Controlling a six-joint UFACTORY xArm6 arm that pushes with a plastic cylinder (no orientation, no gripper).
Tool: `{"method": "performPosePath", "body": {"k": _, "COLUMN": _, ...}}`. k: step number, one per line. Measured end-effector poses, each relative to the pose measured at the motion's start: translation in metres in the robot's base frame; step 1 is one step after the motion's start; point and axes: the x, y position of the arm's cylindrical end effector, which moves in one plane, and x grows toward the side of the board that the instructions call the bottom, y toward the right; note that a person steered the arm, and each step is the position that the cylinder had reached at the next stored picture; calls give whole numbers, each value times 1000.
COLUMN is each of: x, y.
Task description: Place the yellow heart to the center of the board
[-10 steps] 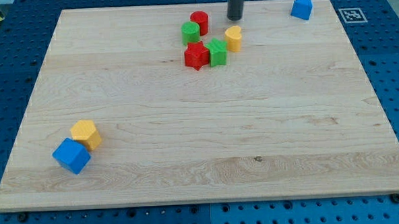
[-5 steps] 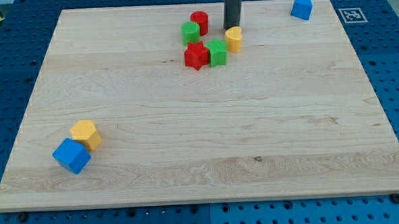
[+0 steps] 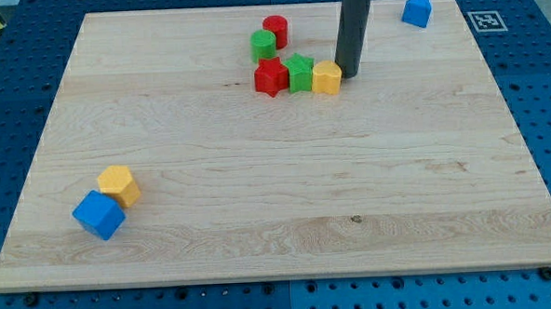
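Note:
The yellow heart point(image 3: 326, 79) lies on the wooden board point(image 3: 277, 192) above its middle, a little toward the view's right. It touches the green star point(image 3: 300, 72) on its left. My tip point(image 3: 349, 73) stands right against the heart's upper right side. The dark rod rises from there to the view's top edge.
A red star point(image 3: 271, 76) sits left of the green star. A green block point(image 3: 263, 45) and a red cylinder point(image 3: 276, 30) sit above them. A blue block point(image 3: 417, 10) is at the top right. A yellow block point(image 3: 119, 185) and a blue cube point(image 3: 98, 215) touch at the lower left.
My tip has moved down and to the right. The yellow heart has slid down the view and now sits level with the green star, touching it.

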Motion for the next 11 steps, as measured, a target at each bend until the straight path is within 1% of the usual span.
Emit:
{"method": "performPosePath", "body": {"k": 1, "x": 2, "y": 0}}
{"method": "performPosePath", "body": {"k": 2, "x": 16, "y": 2}}
{"method": "performPosePath", "body": {"k": 3, "x": 16, "y": 2}}
{"method": "performPosePath", "body": {"k": 4, "x": 30, "y": 2}}
{"method": "performPosePath", "body": {"k": 5, "x": 31, "y": 2}}
{"method": "performPosePath", "body": {"k": 7, "x": 1, "y": -6}}
{"method": "performPosePath", "body": {"k": 8, "x": 30, "y": -6}}
{"method": "performPosePath", "body": {"k": 10, "x": 31, "y": -6}}
{"method": "performPosePath", "body": {"k": 11, "x": 44, "y": -6}}
